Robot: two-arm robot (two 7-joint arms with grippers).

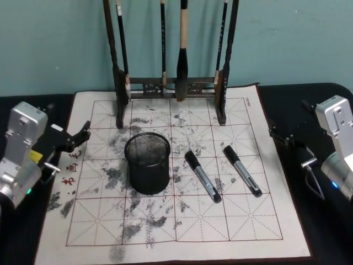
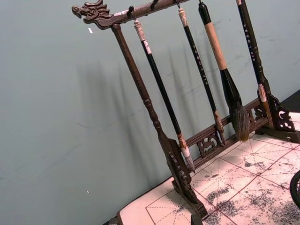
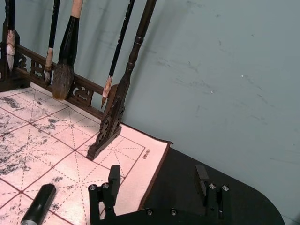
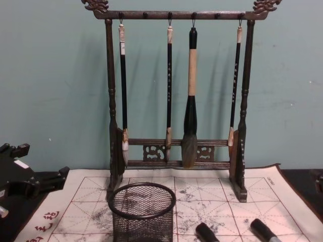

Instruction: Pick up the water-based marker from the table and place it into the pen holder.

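On the counter's [image 1: 281, 99] calligraphy mat [image 1: 165, 243], 2 water-based markers [image 1: 202, 176] lie flat just right of 1 mesh pen holder [image 1: 146, 171]. The head view shows them whole, the chest view their far ends. The left gripper [image 1: 68, 120] and right gripper [image 3: 157, 173] hover spread at the side edges. At the far edge, 1 brush rack [image 4: 109, 101] holds 4 brushes [image 4: 190, 101].

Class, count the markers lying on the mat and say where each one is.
2. One marker lies just right of the pen holder; the other marker lies further right, apart from it. Both are flat on the mat. None seems hidden in the holder.
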